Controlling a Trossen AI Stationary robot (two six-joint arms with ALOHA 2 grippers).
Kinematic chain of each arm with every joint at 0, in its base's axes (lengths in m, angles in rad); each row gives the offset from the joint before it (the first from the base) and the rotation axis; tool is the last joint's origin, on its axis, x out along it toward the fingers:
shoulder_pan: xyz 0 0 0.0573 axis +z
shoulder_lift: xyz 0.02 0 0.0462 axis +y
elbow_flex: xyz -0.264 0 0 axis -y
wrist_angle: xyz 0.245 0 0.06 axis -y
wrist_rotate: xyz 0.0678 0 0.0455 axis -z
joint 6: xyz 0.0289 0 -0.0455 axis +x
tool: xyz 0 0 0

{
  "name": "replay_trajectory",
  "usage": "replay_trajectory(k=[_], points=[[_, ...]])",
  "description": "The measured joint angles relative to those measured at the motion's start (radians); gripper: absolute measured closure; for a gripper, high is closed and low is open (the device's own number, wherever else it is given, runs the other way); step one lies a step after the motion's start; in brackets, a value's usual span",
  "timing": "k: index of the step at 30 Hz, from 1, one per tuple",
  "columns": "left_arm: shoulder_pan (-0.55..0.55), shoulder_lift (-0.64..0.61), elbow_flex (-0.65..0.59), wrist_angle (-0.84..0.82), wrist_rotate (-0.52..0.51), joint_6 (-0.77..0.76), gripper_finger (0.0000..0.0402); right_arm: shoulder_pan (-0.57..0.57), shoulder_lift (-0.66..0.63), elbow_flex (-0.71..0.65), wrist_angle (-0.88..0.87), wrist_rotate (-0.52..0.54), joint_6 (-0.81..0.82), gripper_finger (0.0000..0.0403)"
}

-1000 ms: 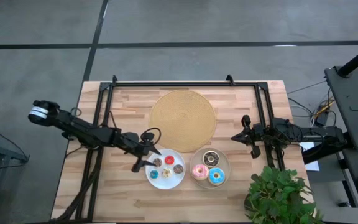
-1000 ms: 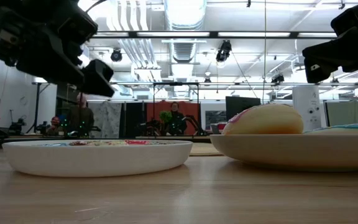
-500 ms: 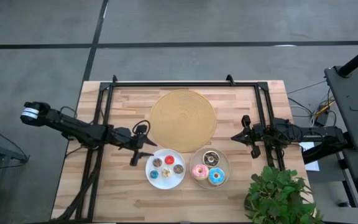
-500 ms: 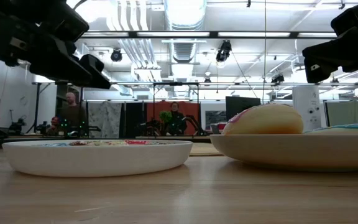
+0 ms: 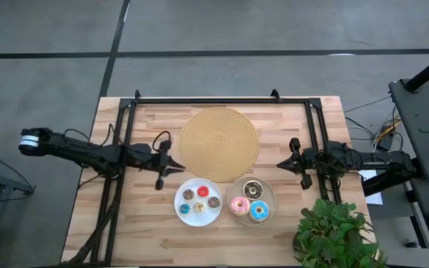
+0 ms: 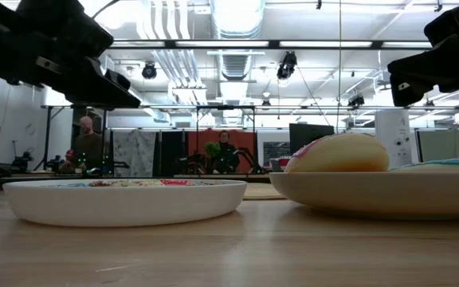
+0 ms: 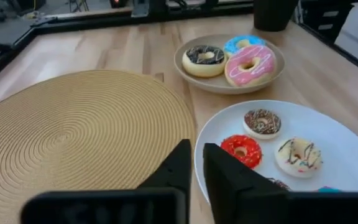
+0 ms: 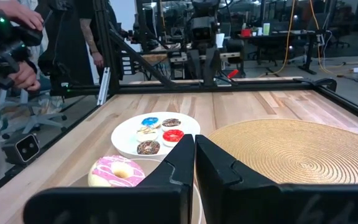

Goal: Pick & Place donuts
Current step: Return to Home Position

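Homing step: five tiny donuts sit on white plate, three larger donuts on neighbouring plate; left gripper, nearly closed and empty, should rise clear of the white plate's rim; right gripper, closed and empty, waits rightward.

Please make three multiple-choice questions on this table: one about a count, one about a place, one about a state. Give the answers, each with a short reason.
1. How many donuts lie on the tan plate? A two; B three; C five.
2. Where does the red donut lie? A on the tan plate; B on the white plate; C on bare wood.
3. The left gripper is: A shut, holding nothing; B shut on a donut; C wide open.
Answers: 1 B, the pink donut, blue donut and chocolate donut lie there. 2 B, white rim surrounds it. 3 A, its fingers sit close with nothing between. The right gripper waits shut at right.
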State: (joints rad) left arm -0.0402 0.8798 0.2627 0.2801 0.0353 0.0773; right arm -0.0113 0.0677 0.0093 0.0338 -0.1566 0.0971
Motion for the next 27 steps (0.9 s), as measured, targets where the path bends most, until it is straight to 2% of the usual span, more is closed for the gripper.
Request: replay_trajectory(k=[3, 11, 27], points=[[0.000, -0.033, -0.009, -0.002, 0.000, 0.007, 0.0399, 0.000, 0.000, 0.000, 0.000, 0.000, 0.000, 0.0394], [0.000, -0.133, -0.022, 0.000, 0.001, 0.028, 0.0401, 0.000, 0.000, 0.000, 0.000, 0.000, 0.000, 0.0394], [0.000, -0.340, -0.224, 0.113, 0.001, 0.021, 0.0402, 0.000, 0.000, 0.000, 0.000, 0.000, 0.000, 0.0394]])
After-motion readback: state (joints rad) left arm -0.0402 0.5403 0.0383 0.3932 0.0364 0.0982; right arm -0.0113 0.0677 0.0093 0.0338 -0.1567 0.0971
